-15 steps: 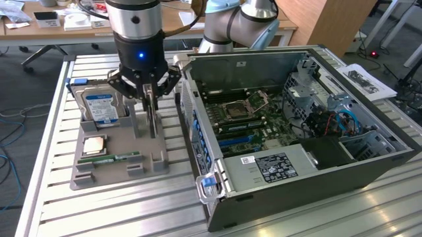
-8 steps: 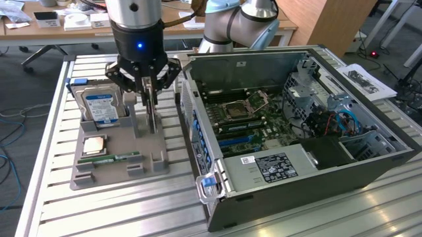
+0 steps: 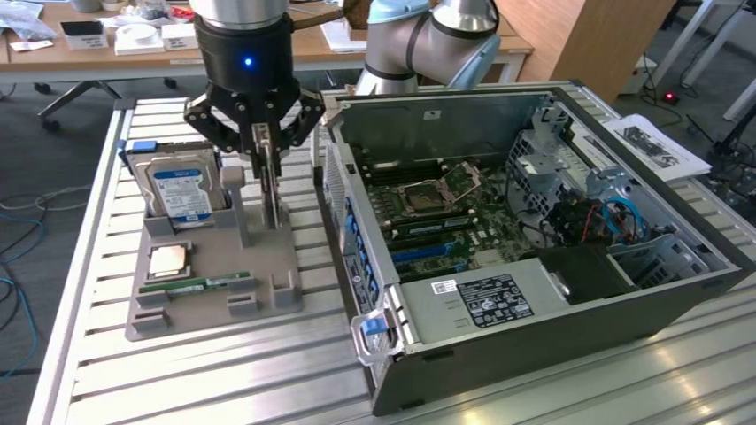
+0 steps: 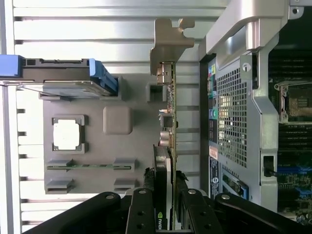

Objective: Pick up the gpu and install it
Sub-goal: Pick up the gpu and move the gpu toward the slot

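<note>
- One gpu (image 3: 275,199) hangs on edge above the tray (image 3: 201,314), nine o'clock from the case (image 3: 567,341), exterior view; the gripper (image 3: 269,164) is clamped on it.
- Wrist view: fingers (image 4: 141,209) pinch its faces; likely light, stiff, fragile, best held mid-board, bracket (image 4: 168,44) free.

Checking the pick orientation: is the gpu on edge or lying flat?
On edge: the gpu hangs vertically above the grey holder; the wrist view shows it as a thin strip.
</note>
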You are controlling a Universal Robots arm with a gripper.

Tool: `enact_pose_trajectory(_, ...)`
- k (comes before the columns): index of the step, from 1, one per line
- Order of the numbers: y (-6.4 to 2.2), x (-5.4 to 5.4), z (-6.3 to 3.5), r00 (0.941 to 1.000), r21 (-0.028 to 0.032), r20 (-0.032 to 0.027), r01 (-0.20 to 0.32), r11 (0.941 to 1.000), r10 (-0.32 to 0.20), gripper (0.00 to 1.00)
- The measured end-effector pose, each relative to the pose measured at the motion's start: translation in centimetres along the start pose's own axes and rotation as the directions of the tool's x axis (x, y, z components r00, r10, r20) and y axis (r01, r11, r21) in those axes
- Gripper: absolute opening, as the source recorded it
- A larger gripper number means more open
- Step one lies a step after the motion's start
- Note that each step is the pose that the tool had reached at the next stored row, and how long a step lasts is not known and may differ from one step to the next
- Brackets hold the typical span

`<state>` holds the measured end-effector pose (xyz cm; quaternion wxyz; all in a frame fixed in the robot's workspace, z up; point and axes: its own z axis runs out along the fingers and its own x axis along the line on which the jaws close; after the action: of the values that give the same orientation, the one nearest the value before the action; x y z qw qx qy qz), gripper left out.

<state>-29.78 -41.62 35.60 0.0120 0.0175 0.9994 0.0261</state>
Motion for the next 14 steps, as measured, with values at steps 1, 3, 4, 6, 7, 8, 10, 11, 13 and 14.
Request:
enact_pose_trajectory(1,0.01,0.0,-0.22,1.0,-0.0004,0.0,0.0,1.0,0.0,0.27)
enact_pose_trajectory(3,0.03,0.0,-0.68,1.0,-0.0013,-0.0001,0.0,1.0,0.0,0.27)
enact_pose_trajectory(4,0.05,0.0,-0.91,1.0,-0.0017,-0.0001,0.0,1.0,0.0,0.27)
enact_pose_trajectory(6,0.07,0.0,-1.39,1.0,-0.0022,0.0,0.0,1.0,0.0,0.27)
enact_pose_trajectory(7,0.09,0.0,-1.67,1.0,-0.0022,-0.0001,0.0,1.0,0.0,0.27)
enact_pose_trajectory(8,0.1,0.0,-1.98,1.0,-0.0021,-0.0001,0.0,1.0,0.0,0.27)
enact_pose_trajectory(10,0.13,-0.1,-2.54,1.0,-0.0022,-0.0001,0.0,1.0,0.0,0.27)
enact_pose_trajectory(11,0.15,-0.1,-2.84,1.0,-0.0022,-0.0001,0.0,1.0,0.0,0.27)
enact_pose_trajectory(13,0.18,-0.1,-3.46,1.0,-0.0023,-0.0002,0.0,1.0,0.0,0.27)
enact_pose_trajectory(14,0.2,-0.1,-3.79,1.0,-0.0025,-0.0002,0.0,1.0,0.0,0.27)
